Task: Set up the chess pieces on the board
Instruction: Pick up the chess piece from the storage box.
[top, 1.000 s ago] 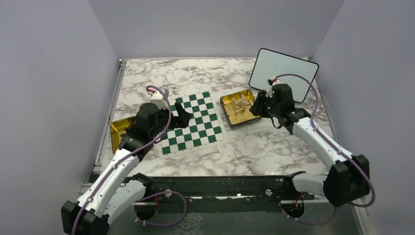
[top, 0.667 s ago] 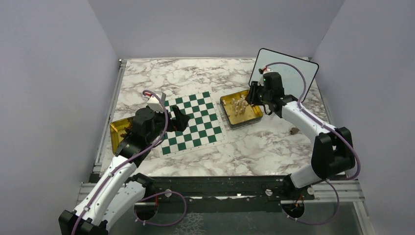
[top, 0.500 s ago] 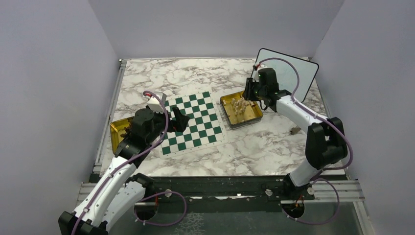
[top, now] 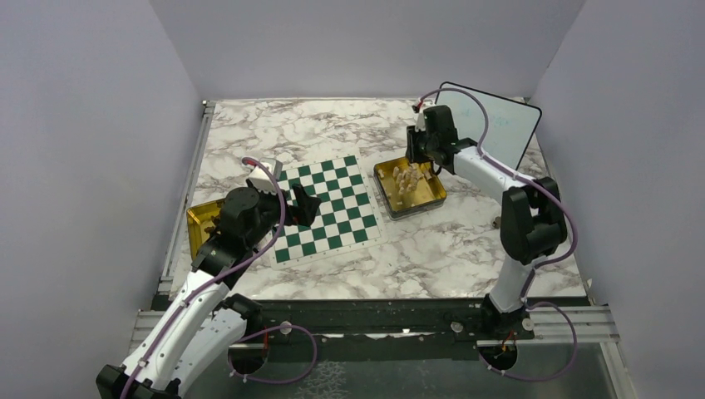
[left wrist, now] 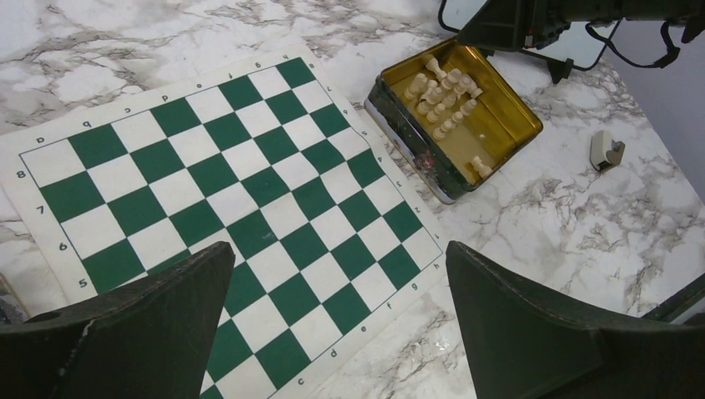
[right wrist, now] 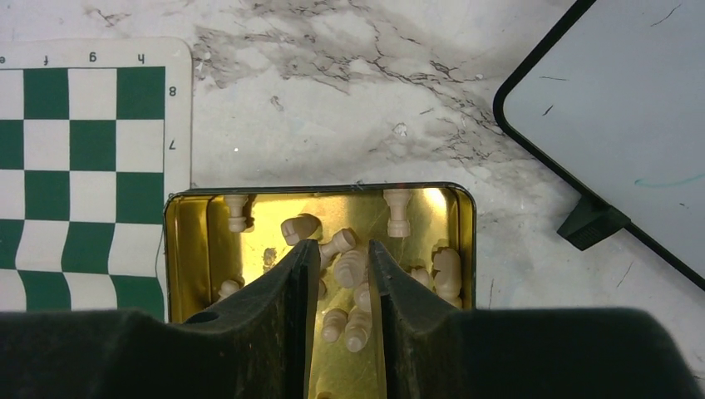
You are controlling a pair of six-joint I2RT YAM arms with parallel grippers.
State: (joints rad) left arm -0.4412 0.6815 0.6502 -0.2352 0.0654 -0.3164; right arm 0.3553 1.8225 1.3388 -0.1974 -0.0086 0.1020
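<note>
We see the board [left wrist: 241,191] lying flat on the marbled surface [top: 432,249]. The chess pieces [left wrist: 445,87] are heaped in a gold tin [left wrist: 399,133] just beside the board's right edge, many of them on their sides.

The left jaws hang over the near-left part of the board, released and spread wide. The right jaws hover above the tin, drawn close together. In the right wrist view several cream pieces show in the narrow gap, but we cannot tell whether they grasp any.

Behind the tin a whiteboard [right wrist: 615,108] stands tilted. A second gold tin [top: 198,226] sits at the board's left, partly under the left arm [top: 241,220] — its contents are hidden. A small pale object [left wrist: 607,150] lies on the surface to the right of the first tin.
</note>
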